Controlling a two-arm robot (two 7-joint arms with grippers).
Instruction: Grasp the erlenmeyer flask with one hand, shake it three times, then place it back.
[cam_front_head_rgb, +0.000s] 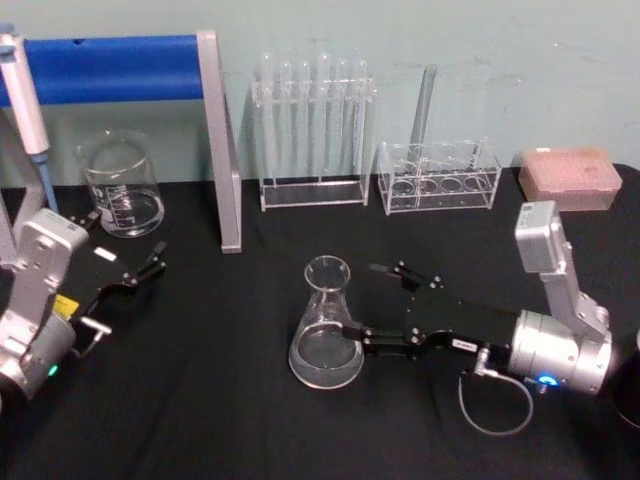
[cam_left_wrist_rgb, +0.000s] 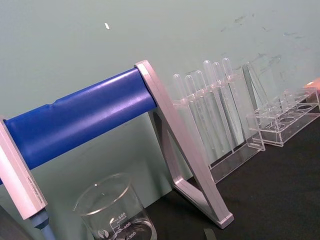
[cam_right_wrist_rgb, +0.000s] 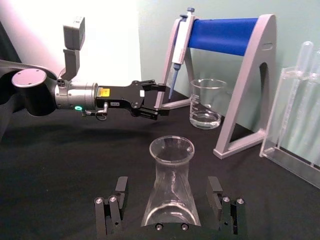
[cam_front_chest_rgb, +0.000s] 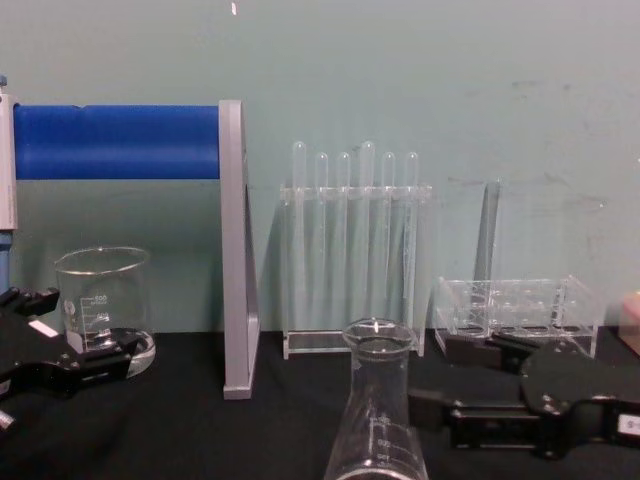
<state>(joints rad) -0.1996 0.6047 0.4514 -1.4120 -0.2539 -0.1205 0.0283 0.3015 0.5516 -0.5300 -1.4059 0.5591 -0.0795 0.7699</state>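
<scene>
- Head view: the erlenmeyer flask (cam_front_head_rgb: 326, 328) stands upright on the black table (cam_front_head_rgb: 230, 400), near the middle and well forward of the glassware at the back.
- The right gripper (cam_front_head_rgb: 365, 305) reaches in from the right, well above the table, with its jaws spread wide but not yet around the flask.
- Right wrist view: the two black fingers (cam_right_wrist_rgb: 116, 197) frame the flask, one on each side, but have not reached it yet. A gap shows on both sides.
- The left gripper (cam_front_head_rgb: 152, 262) hangs at the left, well apart from the flask, just in front of the beaker (cam_front_head_rgb: 122, 186); its fingers look parted and hold nothing.
- Behind stand a blue-barred pipette stand (cam_front_head_rgb: 218, 140) and a test-tube rack (cam_front_head_rgb: 312, 190).
</scene>
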